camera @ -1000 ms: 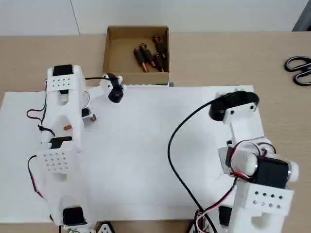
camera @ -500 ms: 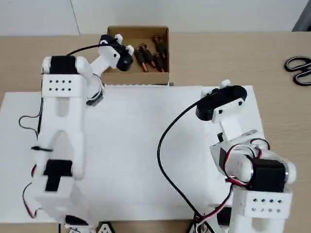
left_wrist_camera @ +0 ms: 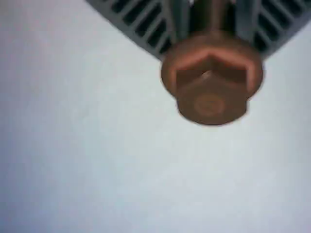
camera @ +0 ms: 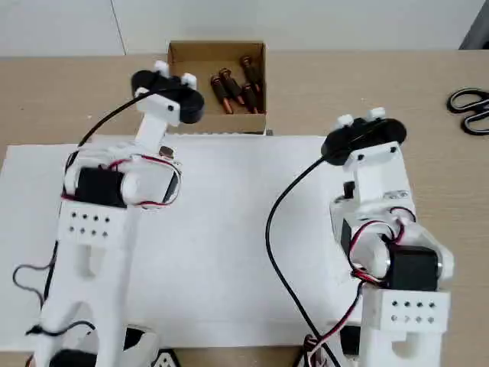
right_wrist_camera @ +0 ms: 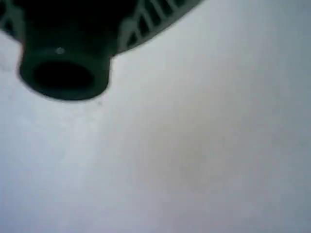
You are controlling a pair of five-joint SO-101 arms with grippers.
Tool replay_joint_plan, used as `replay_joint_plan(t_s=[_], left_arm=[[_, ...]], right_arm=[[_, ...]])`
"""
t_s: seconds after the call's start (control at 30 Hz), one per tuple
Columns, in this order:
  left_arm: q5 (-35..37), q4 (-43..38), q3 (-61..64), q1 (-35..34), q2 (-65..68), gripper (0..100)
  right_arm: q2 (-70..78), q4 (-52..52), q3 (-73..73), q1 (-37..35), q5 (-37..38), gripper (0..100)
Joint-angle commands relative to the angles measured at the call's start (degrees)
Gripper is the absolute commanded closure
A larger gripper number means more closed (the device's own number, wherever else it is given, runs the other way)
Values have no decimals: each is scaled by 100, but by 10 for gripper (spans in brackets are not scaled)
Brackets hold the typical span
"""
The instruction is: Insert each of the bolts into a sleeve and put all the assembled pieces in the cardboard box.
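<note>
Over on the left, the left arm (camera: 114, 191) stretches across the white sheet (camera: 229, 252) with its wrist close to the front left corner of the cardboard box (camera: 200, 60). The left gripper (left_wrist_camera: 210, 14) is clamped on a copper bolt (left_wrist_camera: 211, 82). Its ribbed grey jaws pinch the shank so that the six-sided head hangs free below them, above the sheet. Held by the shank like this, the bolt cannot roll away, though I judge the threaded end is buried in the jaws and may need some clearance before it can enter anything.

Next along, the box sits on the table (camera: 321, 84) just past the far edge of the sheet. Several finished pieces (camera: 237, 86) already lie in its right half, so part of the job looks done.

Further right, the right arm (camera: 382, 229) stands over the right side of the sheet, well apart from the left one. The right gripper (right_wrist_camera: 77, 19) seems to be closed around a black sleeve (right_wrist_camera: 63, 73), though that view is dim. The open mouth of the sleeve points away from the jaws, which would leave the hole free to receive the bolt. My reading is that the two arms must now come together over the middle of the sheet and line up bolt and hole.

At the far right edge of the table, a pair of scissors (camera: 470, 108) lies out of the way.
</note>
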Motion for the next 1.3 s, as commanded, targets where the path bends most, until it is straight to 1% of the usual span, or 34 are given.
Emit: replay_joint_plan(t_s=[0.0,0.1,0.17,0.47,0.63,0.87,1.13,1.27], left_arm=[[897,-879,769,35,-791,995],[1530,-1371,1314,35,-1178,995],[1925,-1644,1569,35,-1407,995],[3420,-2681,2756,35,-2163,995],[3921,-2884,3152,44,-2673,994],[4659,-2884,3196,35,-3367,994],[5433,-2857,3204,35,-3560,994],[5574,-2892,3407,44,-3560,994]], right_arm=[[-92,-541,176,-505,-484,995],[-92,-919,475,-1007,-976,995],[-92,-1200,633,-1332,-1152,995],[-92,-2545,1556,-2774,-1178,995],[-92,-3002,1960,-3380,-1169,995],[-92,-3451,2163,-3723,-1160,995],[-84,-4031,2286,-3996,-1152,995],[-101,-4453,2734,-3978,-774,995]])
